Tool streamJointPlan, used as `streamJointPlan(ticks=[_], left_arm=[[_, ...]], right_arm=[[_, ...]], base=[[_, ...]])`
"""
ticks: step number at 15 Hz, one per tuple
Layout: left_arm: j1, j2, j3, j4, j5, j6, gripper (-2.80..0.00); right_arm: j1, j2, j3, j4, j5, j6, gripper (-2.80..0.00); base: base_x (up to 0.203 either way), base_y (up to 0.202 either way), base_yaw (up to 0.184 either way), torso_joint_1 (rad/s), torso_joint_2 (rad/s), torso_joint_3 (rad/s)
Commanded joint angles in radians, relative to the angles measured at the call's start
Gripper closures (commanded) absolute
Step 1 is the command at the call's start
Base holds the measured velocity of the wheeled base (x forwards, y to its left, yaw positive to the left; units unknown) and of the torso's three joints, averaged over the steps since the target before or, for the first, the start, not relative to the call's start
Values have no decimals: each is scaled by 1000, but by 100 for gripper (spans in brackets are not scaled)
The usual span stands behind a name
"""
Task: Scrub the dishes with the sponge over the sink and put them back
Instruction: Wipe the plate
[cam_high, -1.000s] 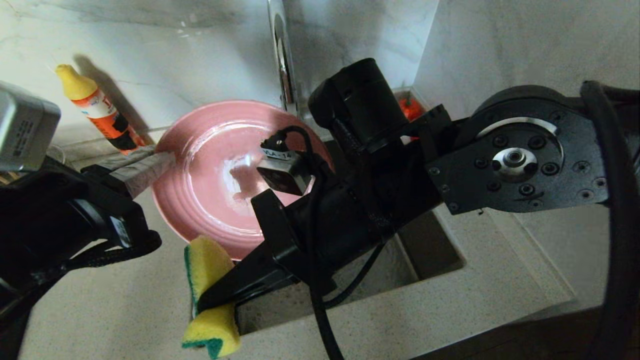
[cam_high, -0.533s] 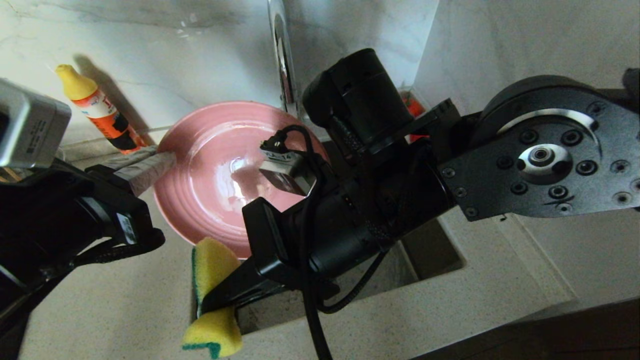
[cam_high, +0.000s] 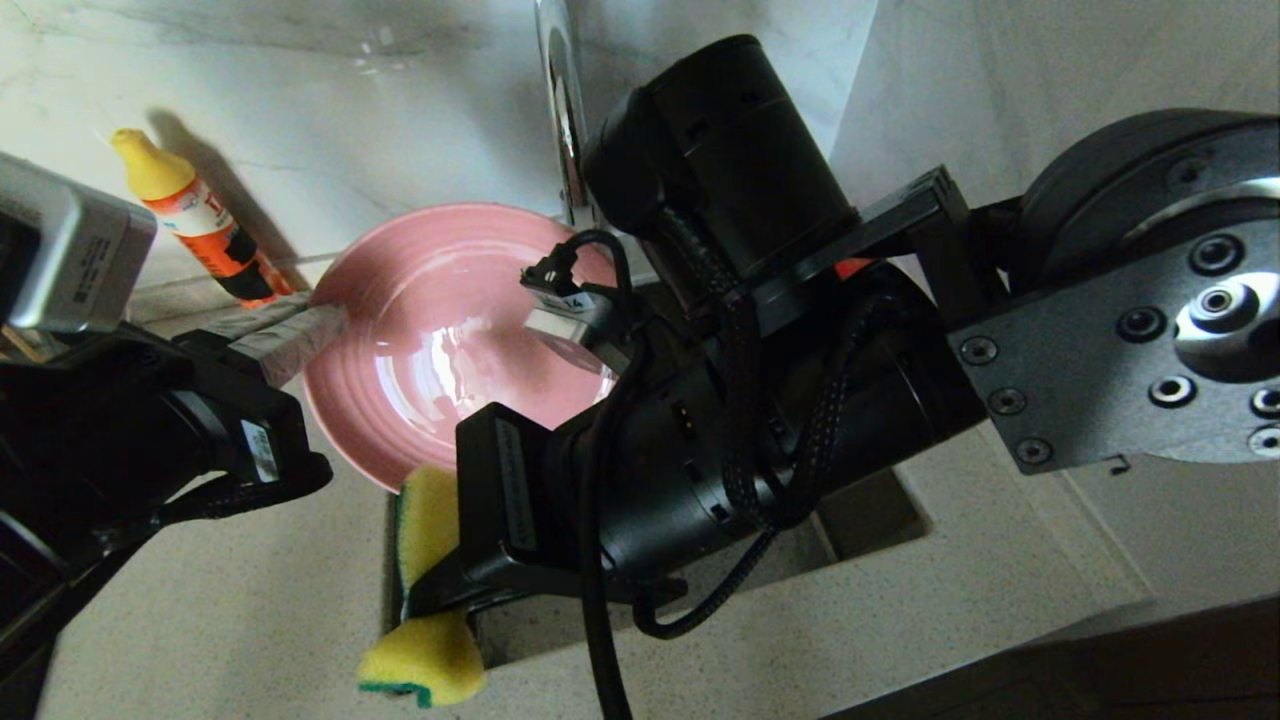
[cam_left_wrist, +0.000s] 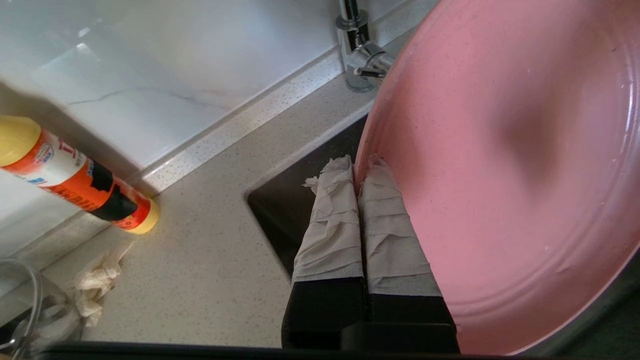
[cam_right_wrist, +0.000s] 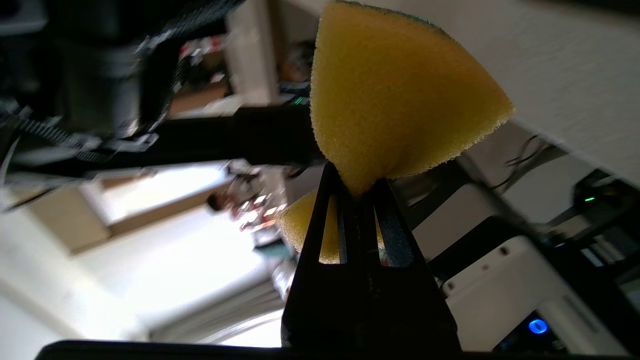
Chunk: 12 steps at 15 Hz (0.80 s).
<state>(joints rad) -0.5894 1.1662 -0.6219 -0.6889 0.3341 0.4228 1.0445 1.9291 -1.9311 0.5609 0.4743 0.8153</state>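
Sink (cam_high: 860, 515), dark and deep, set in a speckled pale counter (cam_high: 250, 620); its inside is mostly hidden behind the arms. Pink plate (cam_high: 440, 350), wide and round with glossy ringed rim, is held tilted over the basin. Left gripper (cam_left_wrist: 359, 172), tape-wrapped fingers (cam_left_wrist: 332, 220) closed tight on the plate's left rim. Right gripper (cam_right_wrist: 357, 192) pinched shut on the sponge (cam_high: 425, 590), at the plate's near edge: yellow foam squeezed at the middle, flaring either side, thin green layer at one end. Orange bottle (cam_high: 195, 220) with yellow cap stands by the back wall.
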Motion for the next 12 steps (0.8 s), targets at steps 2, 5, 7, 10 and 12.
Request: streamJointPlan(ticks=[2, 5, 7, 10, 12], left_arm=[[0, 3, -2, -3, 5, 2, 0], [-1, 6, -5, -3, 5, 2, 0], [-1, 6, -15, -1, 5, 4, 0], [-1, 4, -21, 2, 3, 5, 0], [-1, 5, -18, 0, 3, 4, 0]], right_arm=[[6, 7, 1, 5, -69, 5, 0], [8, 2, 0, -7, -78, 2, 0], [15, 12, -1, -28, -83, 1, 0], [17, 16, -2, -41, -82, -3, 0], [41, 12, -2, -51, -80, -8, 0]], base=[[0, 0, 0, 0, 0, 0], [0, 0, 0, 0, 0, 0], [0, 0, 0, 0, 0, 0], [0, 0, 0, 0, 0, 0], [0, 0, 0, 0, 0, 0]])
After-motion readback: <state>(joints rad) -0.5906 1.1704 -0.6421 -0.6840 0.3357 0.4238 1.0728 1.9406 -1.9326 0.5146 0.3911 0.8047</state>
